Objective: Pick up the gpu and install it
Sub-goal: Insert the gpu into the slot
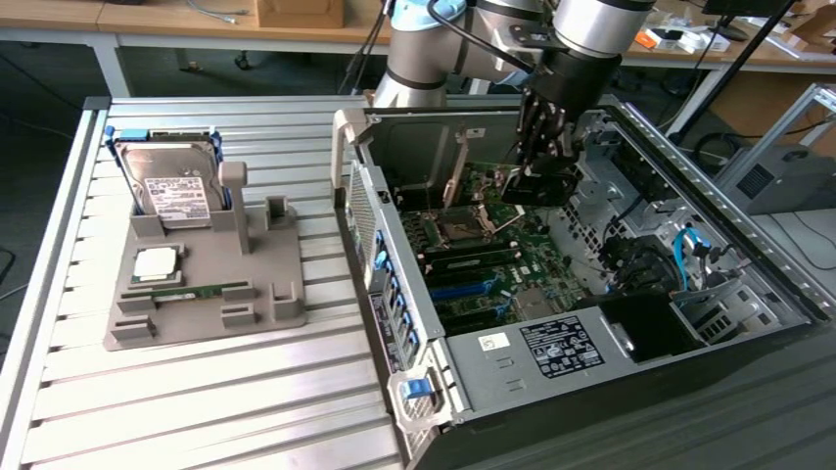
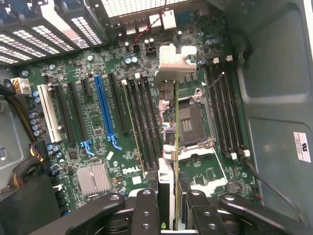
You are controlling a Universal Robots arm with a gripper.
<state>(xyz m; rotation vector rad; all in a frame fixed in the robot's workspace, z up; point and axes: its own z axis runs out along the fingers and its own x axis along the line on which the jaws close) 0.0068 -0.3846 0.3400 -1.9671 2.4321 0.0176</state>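
Gpu: thin dark gpu card with silver metal bracket (image 2: 174, 61), held edge-on over the green motherboard (image 2: 98, 122).
Hand: black robot hand (image 2: 168, 208), partly closed, gripping the gpu card inside the open grey computer case (image 1: 503, 357).

gpu (image 2: 175, 61) bracket is dull bare stamped metal, motherboard (image 2: 98, 122) semi-gloss green PCB with a finned bare-metal heatsink (image 2: 93, 178), gripper (image 2: 168, 198) matt black, PC case (image 2: 274, 73) matt grey sheet metal, parts holder (image 1: 281, 294) matt grey plastic, table (image 1: 196, 411) ribbed satin aluminium.
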